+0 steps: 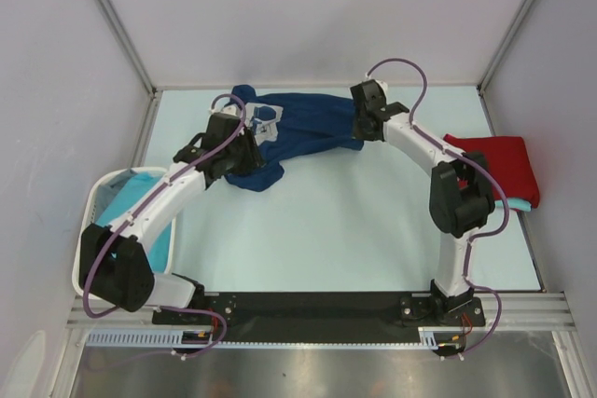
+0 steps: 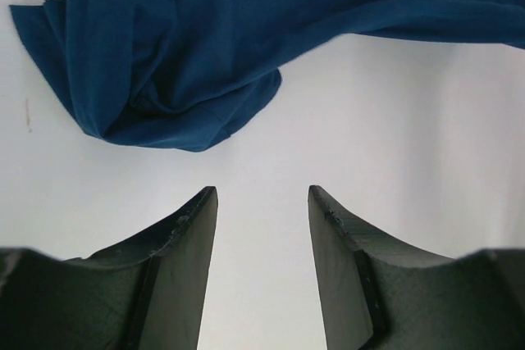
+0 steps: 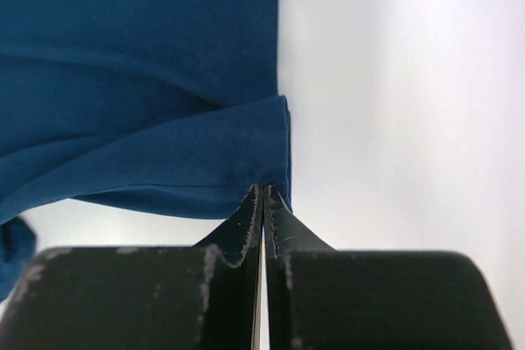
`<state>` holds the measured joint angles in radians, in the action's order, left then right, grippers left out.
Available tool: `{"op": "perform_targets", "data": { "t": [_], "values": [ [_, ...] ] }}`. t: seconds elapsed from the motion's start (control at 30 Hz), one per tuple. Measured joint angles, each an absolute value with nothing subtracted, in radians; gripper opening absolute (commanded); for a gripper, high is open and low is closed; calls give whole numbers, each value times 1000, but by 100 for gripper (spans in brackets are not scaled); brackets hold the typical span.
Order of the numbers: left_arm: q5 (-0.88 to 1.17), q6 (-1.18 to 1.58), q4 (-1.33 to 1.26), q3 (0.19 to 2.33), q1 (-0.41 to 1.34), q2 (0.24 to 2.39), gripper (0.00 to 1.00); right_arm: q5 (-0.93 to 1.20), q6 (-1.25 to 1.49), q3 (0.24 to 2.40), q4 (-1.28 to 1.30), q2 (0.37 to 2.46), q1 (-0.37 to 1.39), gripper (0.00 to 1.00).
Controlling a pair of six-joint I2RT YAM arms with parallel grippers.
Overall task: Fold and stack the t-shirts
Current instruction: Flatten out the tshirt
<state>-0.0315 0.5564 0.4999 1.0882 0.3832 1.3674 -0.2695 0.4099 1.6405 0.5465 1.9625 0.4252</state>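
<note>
Clamping hem of navy t-shirt (image 3: 148, 79) with right pincer (image 3: 264, 190), at 12 o'clock on worktop (image 1: 354, 221). Holding left pincer (image 2: 262, 194) apart, empty, with shirt's bunched end at its 11 o'clock.

On the table (image 1: 354, 230), the far t-shirt (image 1: 308, 118) is lying along the back edge, stretching from left of centre to right of centre. The left gripper (image 2: 262, 202) is hanging over bare table just short of its left end, and the right gripper (image 3: 264, 196) is nipping the hem at its right end. A basket (image 1: 86, 230) is standing at the near left edge, holding a second t-shirt (image 1: 163, 241), while at the right edge, well apart from the far t-shirt, a third t-shirt (image 1: 499, 163) is lying on a fourth t-shirt (image 1: 520, 204).
</note>
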Motion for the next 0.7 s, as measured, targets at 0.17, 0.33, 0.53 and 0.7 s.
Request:
{"op": "perform_targets", "data": {
  "t": [0.17, 0.33, 0.53, 0.7],
  "values": [
    [-81, 556, 538, 1088, 384, 1398, 54, -281, 410, 1576, 551, 1932, 433, 0],
    [-110, 558, 569, 1088, 365, 1464, 52, -282, 409, 1537, 553, 1906, 444, 0],
    [-111, 561, 582, 1088, 308, 1552, 47, -283, 407, 1535, 549, 1887, 449, 0],
    [-112, 560, 587, 1089, 281, 1610, 42, -282, 407, 1534, 549, 1887, 448, 0]
  ]
}}
